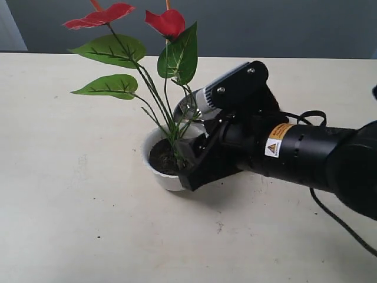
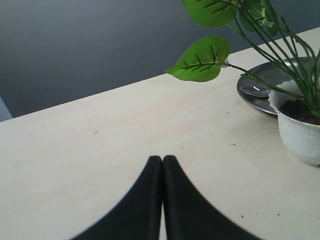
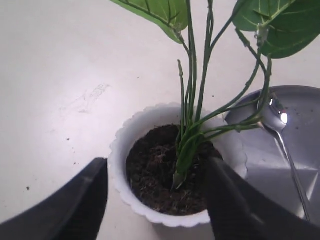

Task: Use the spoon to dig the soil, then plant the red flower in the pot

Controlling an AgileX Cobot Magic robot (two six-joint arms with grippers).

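Observation:
The red flower [image 1: 168, 22] stands upright with its green stems [image 3: 192, 135] stuck in the soil [image 3: 150, 170] of the white scalloped pot [image 1: 154, 171]. My right gripper [image 3: 156, 165] is open and raised above the table, back from the pot. Both fingers are short of the pot, on its near side. The stems rise beyond them, untouched. The spoon [image 3: 277, 117] lies on the steel plate [image 3: 300, 105] behind the pot. My left gripper [image 2: 162, 159] is shut and empty over bare table, well away from the pot [image 2: 300, 135].
The steel plate [image 1: 189, 108] sits right behind the pot, partly hidden by the right arm [image 1: 294, 147]. Leaves [image 2: 200, 60] spread wide above the table. A few soil crumbs dot the table [image 1: 70, 224]. A black cable trails at the right.

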